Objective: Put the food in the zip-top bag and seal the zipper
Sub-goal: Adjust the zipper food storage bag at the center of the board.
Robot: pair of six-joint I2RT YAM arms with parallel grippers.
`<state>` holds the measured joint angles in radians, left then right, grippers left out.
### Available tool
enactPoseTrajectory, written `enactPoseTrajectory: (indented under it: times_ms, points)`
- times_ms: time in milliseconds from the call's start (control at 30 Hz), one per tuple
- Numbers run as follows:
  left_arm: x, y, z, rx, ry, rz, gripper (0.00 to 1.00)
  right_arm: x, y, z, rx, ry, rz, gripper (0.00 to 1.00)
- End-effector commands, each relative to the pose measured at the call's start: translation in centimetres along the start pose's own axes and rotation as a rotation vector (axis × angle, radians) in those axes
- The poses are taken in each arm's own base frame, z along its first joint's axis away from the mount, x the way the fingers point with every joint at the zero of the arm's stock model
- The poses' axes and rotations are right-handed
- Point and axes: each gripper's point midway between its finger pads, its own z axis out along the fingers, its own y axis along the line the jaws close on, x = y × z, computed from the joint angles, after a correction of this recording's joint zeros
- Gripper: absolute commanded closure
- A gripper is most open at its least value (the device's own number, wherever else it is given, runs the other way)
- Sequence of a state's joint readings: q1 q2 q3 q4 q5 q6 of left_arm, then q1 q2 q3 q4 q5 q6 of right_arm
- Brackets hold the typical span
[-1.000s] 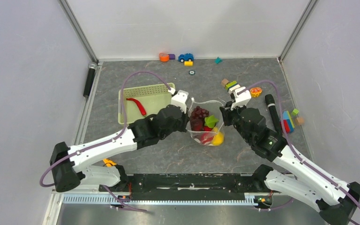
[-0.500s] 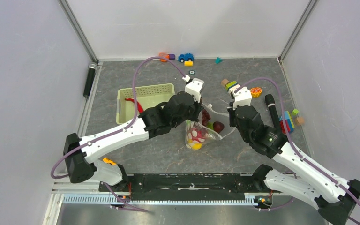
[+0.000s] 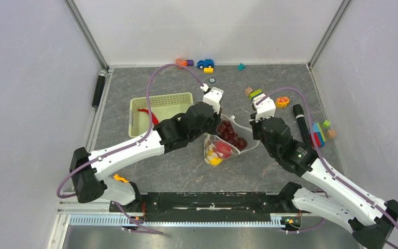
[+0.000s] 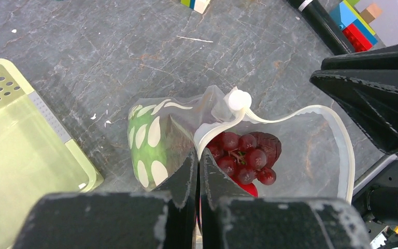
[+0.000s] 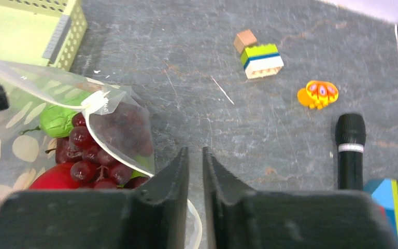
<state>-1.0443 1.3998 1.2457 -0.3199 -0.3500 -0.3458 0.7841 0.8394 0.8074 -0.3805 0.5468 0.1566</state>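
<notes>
The zip-top bag (image 3: 216, 151) sits between my grippers, clear with white dots, mouth open. Inside are the dark purple grape bunch (image 4: 246, 155), a red piece (image 5: 52, 179), a green piece (image 4: 145, 145) and a yellow piece (image 3: 215, 161). My left gripper (image 4: 198, 154) is shut on the bag's zipper strip, close to the white slider tab (image 4: 238, 99). My right gripper (image 5: 195, 151) is at the bag's right side, fingers almost together with a thin gap. The strip runs under its left finger. In the top view the left gripper (image 3: 216, 126) and right gripper (image 3: 254, 136) flank the bag. A red piece (image 3: 149, 115) lies in the basket.
The pale green basket (image 3: 160, 99) stands left of the bag. A black microphone (image 3: 299, 118), an orange toy (image 5: 317, 94) and stacked blocks (image 5: 261, 60) lie to the right. More blocks (image 3: 318, 134) sit at the far right. A blue car (image 3: 205, 63) is at the back wall.
My left gripper has moved right and back with the bag's rim, lifting it a little. The food has slid together inside. The right gripper has barely moved.
</notes>
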Motion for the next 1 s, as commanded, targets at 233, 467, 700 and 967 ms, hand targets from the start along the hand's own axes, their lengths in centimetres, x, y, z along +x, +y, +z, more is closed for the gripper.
enactPoseTrajectory:
  times_ms: [233,467,700,967]
  points:
    - [-2.6,-0.1,-1.4,0.044,-0.083,0.005,0.98,-1.3,7.4,-3.5,-0.540,-0.267,-0.281,0.19]
    - [-2.4,-1.2,-2.2,0.134,-0.087,0.049,0.98,-0.2,3.8,0.1,-0.282,-0.163,-0.375,0.13]
    - [-1.8,-1.4,-3.0,0.180,-0.093,0.089,0.98,-0.3,3.2,2.2,-0.182,-0.077,-0.343,0.45]
    - [-1.9,-0.5,-3.2,0.140,-0.105,0.099,0.93,-3.7,2.2,0.9,-0.135,-0.150,-0.211,1.00]
